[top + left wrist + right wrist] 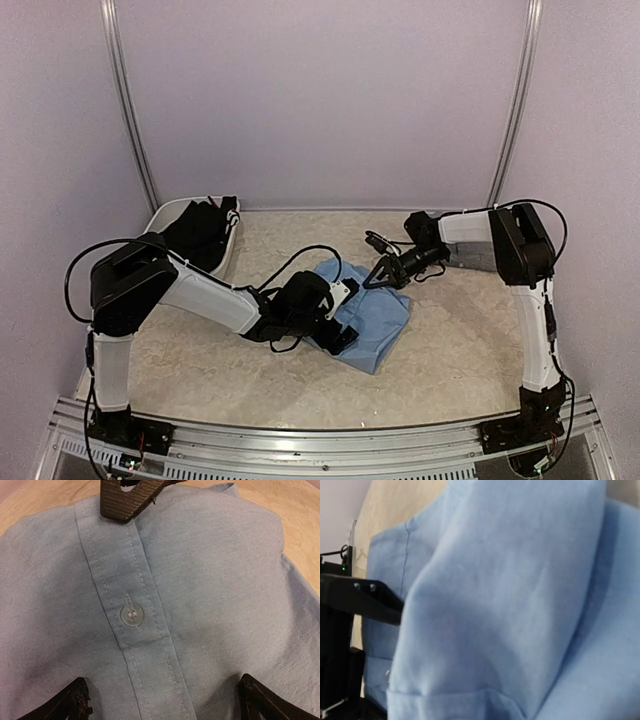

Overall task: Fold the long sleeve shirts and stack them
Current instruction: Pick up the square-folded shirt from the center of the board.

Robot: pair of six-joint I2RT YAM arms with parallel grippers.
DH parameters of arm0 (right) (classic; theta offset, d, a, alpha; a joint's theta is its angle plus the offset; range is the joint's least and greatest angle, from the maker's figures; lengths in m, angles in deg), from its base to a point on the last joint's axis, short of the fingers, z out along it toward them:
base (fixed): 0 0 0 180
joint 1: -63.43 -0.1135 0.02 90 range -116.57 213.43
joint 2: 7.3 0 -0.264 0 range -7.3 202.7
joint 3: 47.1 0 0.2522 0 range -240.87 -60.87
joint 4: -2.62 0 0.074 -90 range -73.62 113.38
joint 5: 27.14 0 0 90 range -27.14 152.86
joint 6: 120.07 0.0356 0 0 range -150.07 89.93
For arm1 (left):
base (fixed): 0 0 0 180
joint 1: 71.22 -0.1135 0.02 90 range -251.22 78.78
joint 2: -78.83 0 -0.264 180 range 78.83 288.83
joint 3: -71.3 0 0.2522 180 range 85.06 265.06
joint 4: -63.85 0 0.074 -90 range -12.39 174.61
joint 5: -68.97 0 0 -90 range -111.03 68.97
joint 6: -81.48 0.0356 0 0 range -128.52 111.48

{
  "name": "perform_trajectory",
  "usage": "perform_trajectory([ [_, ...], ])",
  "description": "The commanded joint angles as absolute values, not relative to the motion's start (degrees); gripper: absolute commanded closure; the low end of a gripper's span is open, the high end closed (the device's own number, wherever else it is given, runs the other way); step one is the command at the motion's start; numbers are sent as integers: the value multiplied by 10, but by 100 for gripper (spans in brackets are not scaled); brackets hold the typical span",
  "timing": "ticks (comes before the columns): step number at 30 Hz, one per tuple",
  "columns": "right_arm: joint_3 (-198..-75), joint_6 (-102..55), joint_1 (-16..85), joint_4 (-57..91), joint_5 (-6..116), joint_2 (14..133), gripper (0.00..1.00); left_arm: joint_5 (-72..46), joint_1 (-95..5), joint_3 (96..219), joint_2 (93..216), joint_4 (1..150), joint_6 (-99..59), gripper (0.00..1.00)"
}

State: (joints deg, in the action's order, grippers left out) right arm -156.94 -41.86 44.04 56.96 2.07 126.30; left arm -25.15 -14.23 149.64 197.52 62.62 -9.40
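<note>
The light blue shirt (375, 318) lies partly folded in the middle of the table. My left gripper (341, 312) is low over it, open, its fingertips (65, 705) spread either side of the button placket (132, 615). My right gripper (380, 274) is at the shirt's far edge. Its finger (127, 497) shows at the top of the left wrist view. In the right wrist view a raised fold of the blue cloth (500, 610) fills the frame and hides the fingers, but it isn't pinched yet. A black shirt (200, 230) lies in the tub. A folded grey shirt shows behind the right arm.
The white plastic tub (232, 250) stands at the back left corner of the table. Pale lavender walls close the back and sides. The left arm (200, 295) stretches low across the table's left half.
</note>
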Motion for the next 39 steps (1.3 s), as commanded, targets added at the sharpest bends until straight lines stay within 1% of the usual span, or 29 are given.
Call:
perform_trajectory([
  [1, -1588, -429, 416, 611, 41, 1292, 24, -258, -138, 1480, 1969, 644, -86, 1],
  [9, -1610, -452, 400, 633, 12, 1323, 38, -262, -138, 1473, 1965, 638, -86, 1],
  [10, -1610, -453, 402, 633, 6, 1324, 42, -263, -138, 1472, 1963, 638, -86, 1],
  [15, -1607, -473, 407, 643, -42, 1314, 66, -274, -138, 1468, 1958, 638, -86, 1],
  [18, -1601, -472, 408, 638, -57, 1300, 85, -277, -139, 1466, 1951, 632, -93, 1],
  [20, -1589, -455, 409, 622, -48, 1282, 100, -280, -140, 1464, 1943, 627, -102, 1],
  [26, -1521, -382, 420, 549, 20, 1183, 100, -341, -142, 1448, 1871, 606, -143, 1],
  [29, -1509, -352, 430, 543, 84, 1132, 100, -374, -144, 1437, 1816, 606, -158, 1],
  [33, -1530, -314, 439, 561, 207, 1063, 100, -368, -163, 1427, 1752, 629, -185, 1],
  [37, -1595, -286, 431, 606, 386, 1003, 100, -323, -203, 1419, 1702, 663, -222, 1],
  [39, -1625, -289, 408, 628, 509, 979, 100, -315, -225, 1406, 1671, 675, -242, 1],
])
